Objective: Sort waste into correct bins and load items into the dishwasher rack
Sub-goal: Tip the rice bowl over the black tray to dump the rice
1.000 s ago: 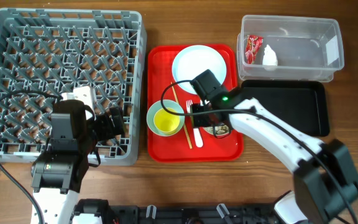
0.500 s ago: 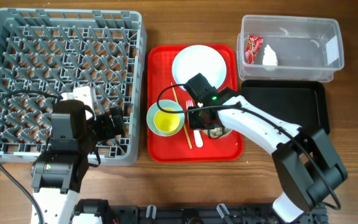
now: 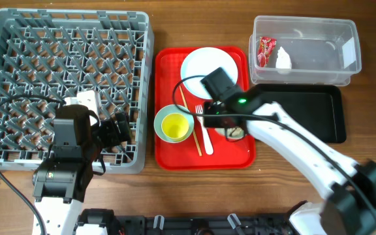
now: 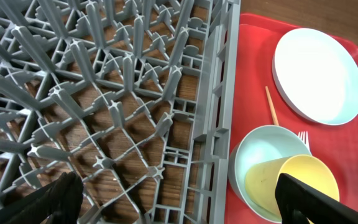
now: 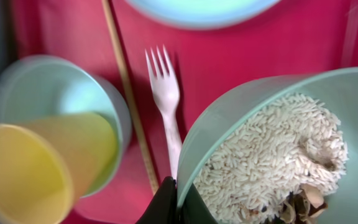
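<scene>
My right gripper (image 5: 178, 200) is shut on the rim of a mint bowl (image 5: 353, 186) full of whitish rice-like crumbs (image 5: 278, 155). The bowl is held over the red tray (image 3: 172, 153) and is mostly hidden under the arm in the overhead view (image 3: 235, 134). A white fork (image 5: 165, 99) and a wooden stick (image 5: 126, 87) lie on the tray. A yellow cup (image 3: 174, 126) lies inside the second mint bowl (image 3: 160, 116). The pale plate (image 3: 204, 64) sits at the tray's back. My left gripper (image 4: 173, 199) is open over the grey rack (image 3: 18, 39).
The clear tub (image 3: 318, 29) at the back right holds a red wrapper (image 3: 266, 50) and a white paper wad (image 3: 284, 60). The black tray (image 3: 312, 108) lies in front of it, to the right of the red tray.
My right gripper has risen a little with the bowl of crumbs. The left arm has not moved.
</scene>
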`<control>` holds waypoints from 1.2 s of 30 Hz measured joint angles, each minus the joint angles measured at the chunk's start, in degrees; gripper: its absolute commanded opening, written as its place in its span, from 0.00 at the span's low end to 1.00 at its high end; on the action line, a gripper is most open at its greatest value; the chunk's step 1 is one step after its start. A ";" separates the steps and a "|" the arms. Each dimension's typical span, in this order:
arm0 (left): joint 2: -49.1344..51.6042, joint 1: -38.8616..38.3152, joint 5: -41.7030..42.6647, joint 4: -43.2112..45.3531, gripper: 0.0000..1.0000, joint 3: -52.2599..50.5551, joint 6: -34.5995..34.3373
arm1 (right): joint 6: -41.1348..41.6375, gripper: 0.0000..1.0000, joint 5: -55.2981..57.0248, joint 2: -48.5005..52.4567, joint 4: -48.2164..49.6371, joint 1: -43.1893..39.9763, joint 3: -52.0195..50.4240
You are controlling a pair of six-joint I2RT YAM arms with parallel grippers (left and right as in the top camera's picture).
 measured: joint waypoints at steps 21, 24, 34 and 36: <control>0.00 0.00 0.02 0.00 1.00 0.00 0.00 | -17.59 0.04 -48.41 -3.26 4.59 -48.74 -7.54; 0.00 0.00 0.02 0.00 1.00 0.00 0.00 | -19.08 0.04 -55.63 0.83 7.80 -51.63 -9.29; 0.00 0.00 0.02 0.00 1.00 0.00 0.00 | -18.47 0.04 -74.95 10.34 13.31 -59.84 -10.08; 0.00 0.00 0.00 0.00 1.00 0.00 0.00 | -16.96 0.04 -77.02 10.34 14.21 -62.25 -10.08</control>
